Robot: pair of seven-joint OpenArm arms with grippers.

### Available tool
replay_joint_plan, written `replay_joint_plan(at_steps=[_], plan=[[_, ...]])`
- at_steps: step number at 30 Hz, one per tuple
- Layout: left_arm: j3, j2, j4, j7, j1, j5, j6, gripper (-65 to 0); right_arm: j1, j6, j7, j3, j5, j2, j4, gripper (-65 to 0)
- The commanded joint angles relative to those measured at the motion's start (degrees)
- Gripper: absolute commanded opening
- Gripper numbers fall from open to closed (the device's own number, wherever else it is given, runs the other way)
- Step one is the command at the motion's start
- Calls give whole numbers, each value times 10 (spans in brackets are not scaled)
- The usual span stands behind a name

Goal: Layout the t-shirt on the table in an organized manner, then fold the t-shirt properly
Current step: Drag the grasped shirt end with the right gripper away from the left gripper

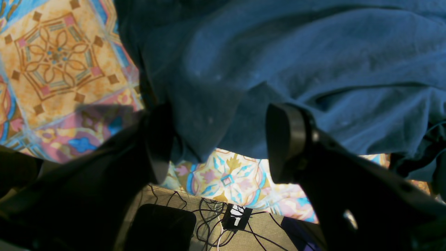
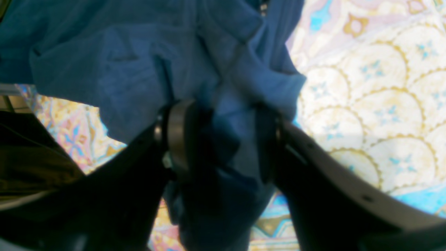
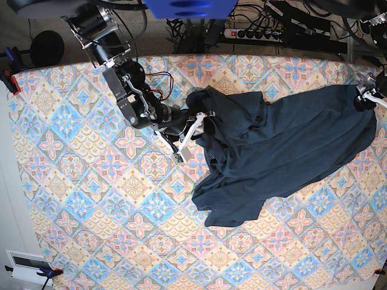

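Garment: one dark navy-blue short-sleeved cotton t-shirt (image 3: 272,151), wrinkled, spread unevenly over the right half of the bench, a bunched part toward the far middle and a lobe hanging toward the near middle.
Bench: one wide bench under a cloth of diamond tiles in light blue, pink, peach and cream (image 3: 91,211); the left half is bare cloth.
Right claw: its fingers stand apart with a thick fold of the navy fabric packed between them (image 2: 223,139); they have not closed on the cloth yet, so it does not have hold of the t-shirt at the bunched left edge.
Left claw: fingers stand wide apart (image 1: 216,139); the shirt's hem hangs down between them, but the left wrist view does not show either pad pressing on it, so I cannot tell whether it grips.
Base view only: the whole layout, the right arm (image 3: 130,90) reaching from the far left to the shirt's left edge, and the left arm barely in view at the far right edge by the shirt's right end.
Wrist views only: the finger gaps and the fabric within them; the left wrist view also shows black cables (image 1: 209,223) on the floor beyond the bench edge.
Containers: cannot tell of any.
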Motion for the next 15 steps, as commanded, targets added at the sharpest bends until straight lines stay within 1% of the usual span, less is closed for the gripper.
replay_joint_plan(at_steps=[1, 4, 5, 6, 8, 9, 10, 13, 15], plan=[[-5, -15, 8, -7, -2, -6, -3, -247, 12, 2, 8, 2, 6, 0, -1, -386], [-5, -15, 8, -7, -2, -7, -3, -247, 19, 2, 8, 2, 6, 0, -26, -392], [-5, -15, 8, -7, -2, -7, -3, -247, 21, 2, 8, 2, 6, 0, -34, -413], [-5, -15, 8, -7, -2, -7, -3, -247, 22, 2, 8, 4, 6, 0, -40, -447], [-5, -15, 8, -7, -2, -7, -3, -247, 22, 2, 15, 6, 6, 0, -41, -555], [-5, -15, 8, -7, -2, -7, -3, -247, 21, 2, 28, 6, 6, 1, -39, -613], [-5, -15, 8, -8, -2, -6, -3, -247, 20, 2, 38, 6, 6, 4, -33, -650], [-5, -15, 8, -8, -2, -6, -3, -247, 21, 2, 74, 16, 6, 6, 16, -639], [-5, -15, 8, -8, -2, -6, -3, -247, 20, 2, 96, 58, 6, 18, 56, -643]])
